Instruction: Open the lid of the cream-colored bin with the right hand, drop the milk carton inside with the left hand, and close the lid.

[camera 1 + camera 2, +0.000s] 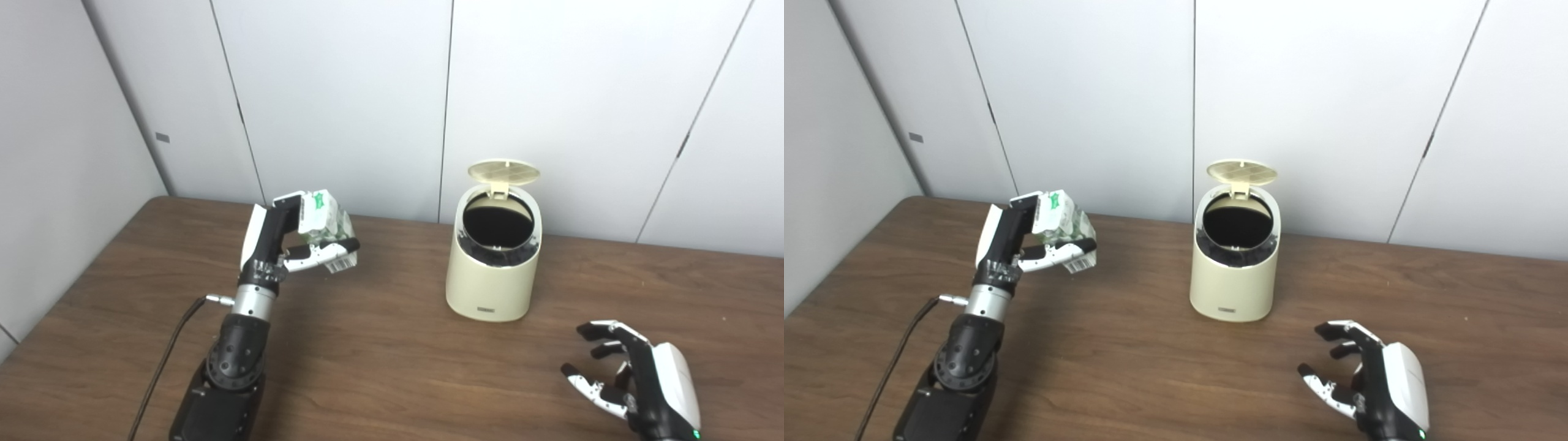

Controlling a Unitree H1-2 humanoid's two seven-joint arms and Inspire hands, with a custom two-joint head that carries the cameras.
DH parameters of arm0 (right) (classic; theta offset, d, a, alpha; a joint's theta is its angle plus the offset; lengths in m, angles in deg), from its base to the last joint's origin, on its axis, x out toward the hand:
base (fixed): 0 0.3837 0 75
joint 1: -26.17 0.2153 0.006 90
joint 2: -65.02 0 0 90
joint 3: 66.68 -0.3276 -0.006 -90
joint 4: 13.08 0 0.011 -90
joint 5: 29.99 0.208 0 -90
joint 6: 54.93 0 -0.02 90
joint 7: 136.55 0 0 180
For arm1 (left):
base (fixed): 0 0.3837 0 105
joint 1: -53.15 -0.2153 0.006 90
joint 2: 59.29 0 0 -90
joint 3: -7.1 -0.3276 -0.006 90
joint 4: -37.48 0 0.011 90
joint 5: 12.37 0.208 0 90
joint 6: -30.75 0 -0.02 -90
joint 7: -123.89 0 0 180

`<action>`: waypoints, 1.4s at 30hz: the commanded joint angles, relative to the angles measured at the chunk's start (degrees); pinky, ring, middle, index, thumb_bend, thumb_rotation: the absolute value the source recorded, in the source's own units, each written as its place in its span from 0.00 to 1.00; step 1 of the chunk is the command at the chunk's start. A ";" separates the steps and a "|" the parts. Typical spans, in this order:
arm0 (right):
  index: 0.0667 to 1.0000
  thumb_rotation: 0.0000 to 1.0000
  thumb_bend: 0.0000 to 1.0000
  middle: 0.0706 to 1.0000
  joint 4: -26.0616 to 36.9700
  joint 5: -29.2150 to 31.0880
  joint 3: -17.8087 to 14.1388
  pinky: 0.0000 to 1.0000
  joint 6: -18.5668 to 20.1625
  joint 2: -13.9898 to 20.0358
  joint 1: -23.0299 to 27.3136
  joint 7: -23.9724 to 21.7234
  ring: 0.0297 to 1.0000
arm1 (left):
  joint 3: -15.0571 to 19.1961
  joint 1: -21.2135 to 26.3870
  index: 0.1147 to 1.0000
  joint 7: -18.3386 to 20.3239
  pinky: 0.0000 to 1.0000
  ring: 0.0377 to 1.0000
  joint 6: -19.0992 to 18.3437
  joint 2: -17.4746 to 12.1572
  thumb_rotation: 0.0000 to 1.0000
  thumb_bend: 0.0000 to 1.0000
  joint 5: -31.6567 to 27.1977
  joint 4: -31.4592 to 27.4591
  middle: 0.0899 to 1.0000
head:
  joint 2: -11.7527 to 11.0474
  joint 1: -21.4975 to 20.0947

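Note:
The cream-colored bin [493,278] stands upright on the brown table, right of centre. Its round lid [503,172] is flipped up at the back, showing the dark inside. My left hand [294,242] is shut on a white and green milk carton [324,223] and holds it above the table, well to the left of the bin. My right hand [634,383] is open and empty, low over the table in front of and to the right of the bin. The same scene shows in the right eye view, with the bin [1234,275] and the carton [1062,226].
The wooden table [392,367] runs to grey wall panels [343,92] behind the bin. A black cable [168,355] hangs by my left forearm. The table's left edge runs along the side wall.

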 commanded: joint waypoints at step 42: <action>0.65 0.00 0.34 0.60 -19.55 9.66 4.77 0.41 -1.52 -3.47 9.88 10.12 0.53 | -8.31 11.62 0.42 -7.53 0.35 0.43 11.26 10.13 0.00 0.51 2.33 3.14 0.42 | -1.10 -7.58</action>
